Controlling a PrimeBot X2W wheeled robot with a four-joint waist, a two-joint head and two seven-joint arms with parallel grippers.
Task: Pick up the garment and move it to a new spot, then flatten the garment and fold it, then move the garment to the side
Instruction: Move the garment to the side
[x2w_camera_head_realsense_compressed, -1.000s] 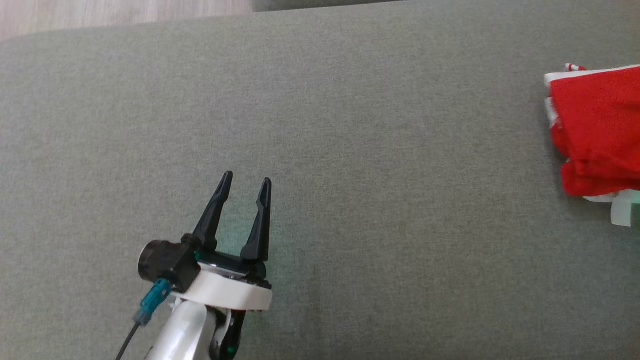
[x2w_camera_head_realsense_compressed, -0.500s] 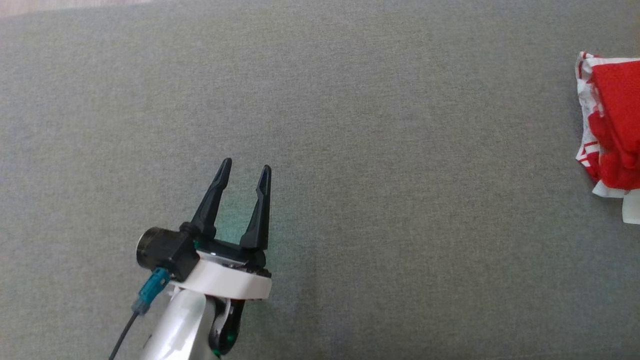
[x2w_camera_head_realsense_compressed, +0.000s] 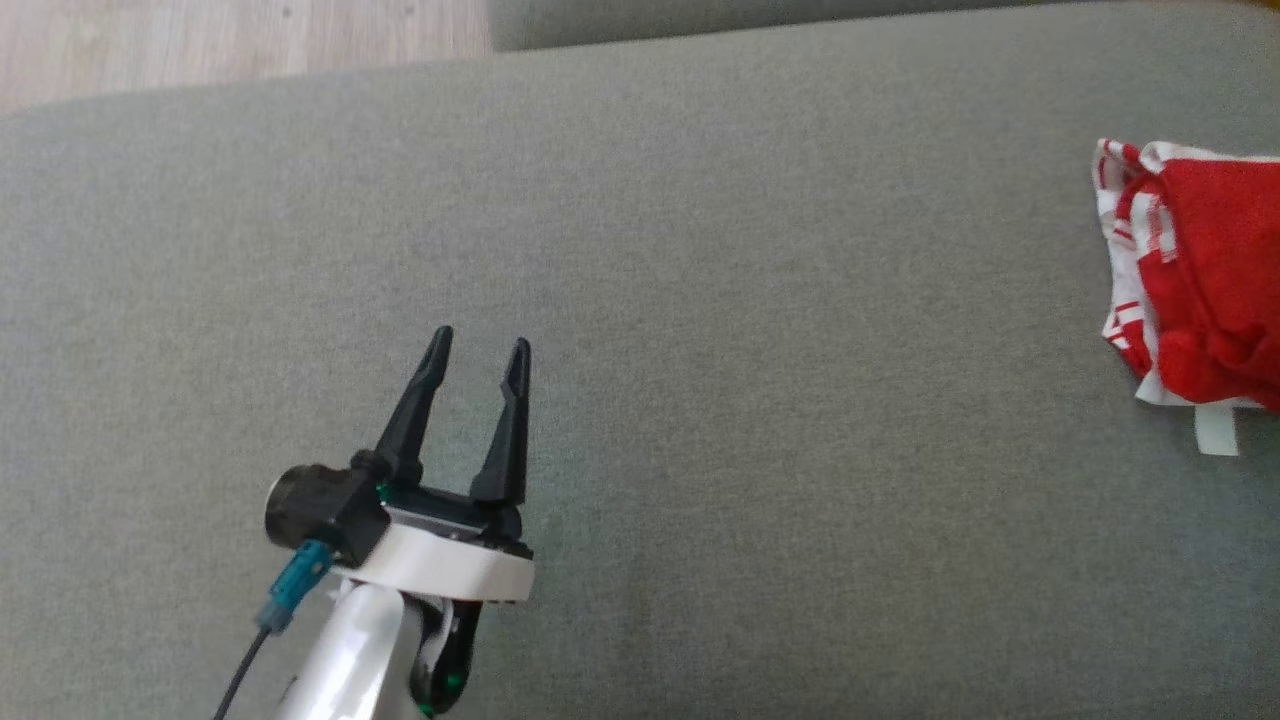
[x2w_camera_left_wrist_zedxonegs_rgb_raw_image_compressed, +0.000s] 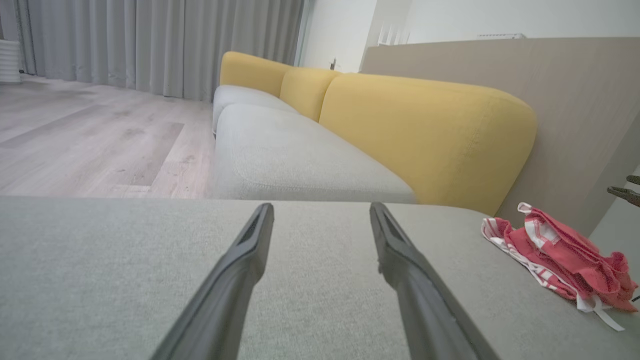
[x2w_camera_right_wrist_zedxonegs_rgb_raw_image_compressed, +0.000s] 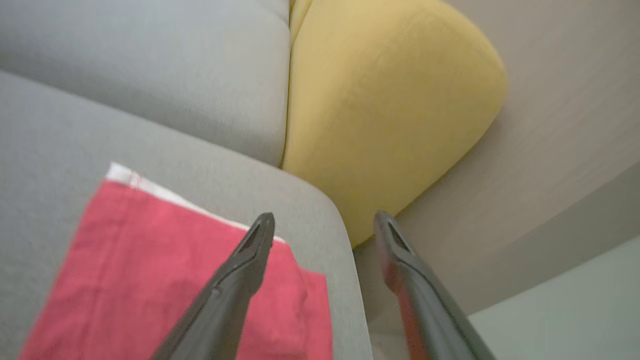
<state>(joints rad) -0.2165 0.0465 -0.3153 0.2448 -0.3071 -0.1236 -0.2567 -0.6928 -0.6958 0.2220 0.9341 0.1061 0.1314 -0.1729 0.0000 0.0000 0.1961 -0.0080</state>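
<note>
The garment (x2w_camera_head_realsense_compressed: 1200, 280), red with white striped trim, lies rumpled on the grey seat cushion (x2w_camera_head_realsense_compressed: 700, 300) at the right edge of the head view. My left gripper (x2w_camera_head_realsense_compressed: 480, 340) stands open and empty at the lower left, far from it. In the left wrist view the open left gripper (x2w_camera_left_wrist_zedxonegs_rgb_raw_image_compressed: 321, 207) points across the cushion, with the garment (x2w_camera_left_wrist_zedxonegs_rgb_raw_image_compressed: 560, 255) off to the right. My right gripper (x2w_camera_right_wrist_zedxonegs_rgb_raw_image_compressed: 325, 216) is open above the garment (x2w_camera_right_wrist_zedxonegs_rgb_raw_image_compressed: 150, 280) near the cushion's corner, with nothing between its fingers.
A yellow backrest (x2w_camera_left_wrist_zedxonegs_rgb_raw_image_compressed: 425, 130) rises behind the cushion, also seen close to the right gripper (x2w_camera_right_wrist_zedxonegs_rgb_raw_image_compressed: 390, 100). The cushion's rounded edge (x2w_camera_right_wrist_zedxonegs_rgb_raw_image_compressed: 345, 280) drops off beside the garment. Wood floor (x2w_camera_head_realsense_compressed: 200, 40) lies beyond the far edge. A beige wall panel (x2w_camera_left_wrist_zedxonegs_rgb_raw_image_compressed: 575, 100) stands behind.
The head camera has shifted. The garment is still a folded red bundle, now with more of its striped edge showing. The left gripper has kept its pose.
</note>
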